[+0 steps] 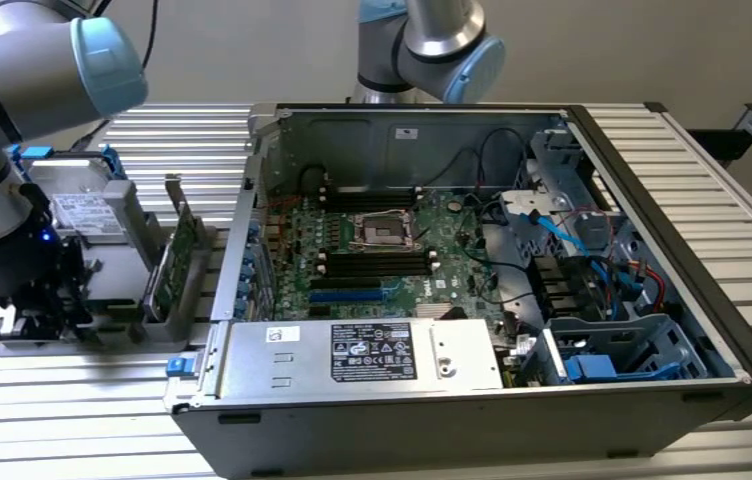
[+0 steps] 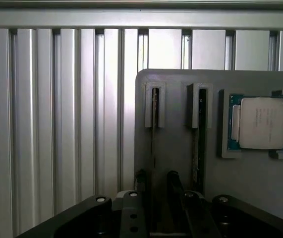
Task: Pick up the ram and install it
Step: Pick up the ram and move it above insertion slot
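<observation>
Grey holder (image 2: 176, 82) keeps the ram (image 2: 154, 124) on edge in the slot nearest its rim; we see the ram's long axis lined up between our gripper's (image 2: 156, 186) spread jaws.

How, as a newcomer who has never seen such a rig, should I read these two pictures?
The grey and blue jointed machine is a robot arm. One picture comes from a camera standing off the arm. The other comes from a camera on its wrist, looking down past its hand. On the slatted metal table sit an open computer case, its motherboard showing, and a grey holder of spare parts. The holder carries a processor chip and thin boards standing on edge in slots. One of them, the ram, lines up with the gap of the open hand. The hand holds nothing.
</observation>
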